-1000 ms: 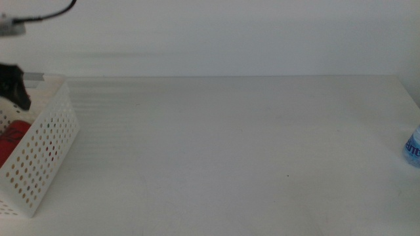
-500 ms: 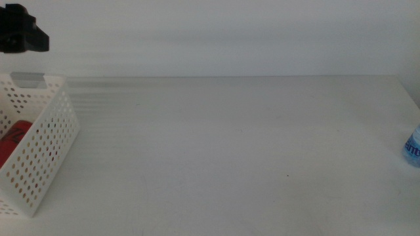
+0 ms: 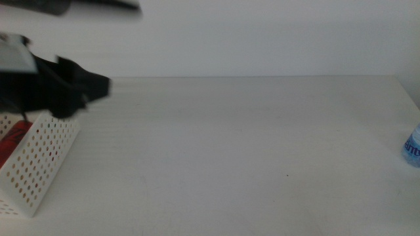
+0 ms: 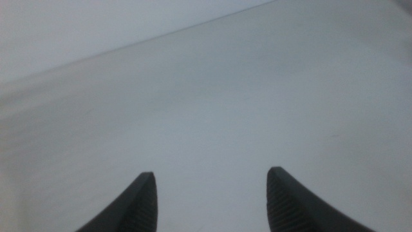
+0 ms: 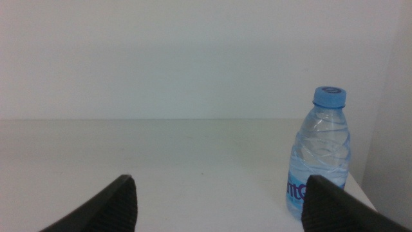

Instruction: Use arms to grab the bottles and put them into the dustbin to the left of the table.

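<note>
My left gripper [image 3: 98, 87] is a blurred black shape above the far corner of the white perforated dustbin [image 3: 41, 164], pointing out over the table [image 3: 230, 144]. In the left wrist view its jaws [image 4: 209, 187] stand open with only bare tabletop between them. A red can [image 3: 13, 139] lies inside the dustbin. A small clear water bottle [image 3: 413, 147] with a blue cap stands upright at the table's right edge. The right wrist view shows that bottle [image 5: 322, 158] ahead of my right gripper [image 5: 222, 193] and off to one side, with the jaws wide open and empty.
The dustbin sits at the left end of the table, its nearer holed wall facing the camera. A plain white wall runs behind the table's far edge [image 3: 262, 77]. The right arm is out of the middle view.
My left gripper has risen from inside the dustbin and swung rightward over its far corner, toward the table. The red can and the water bottle have stayed put.
</note>
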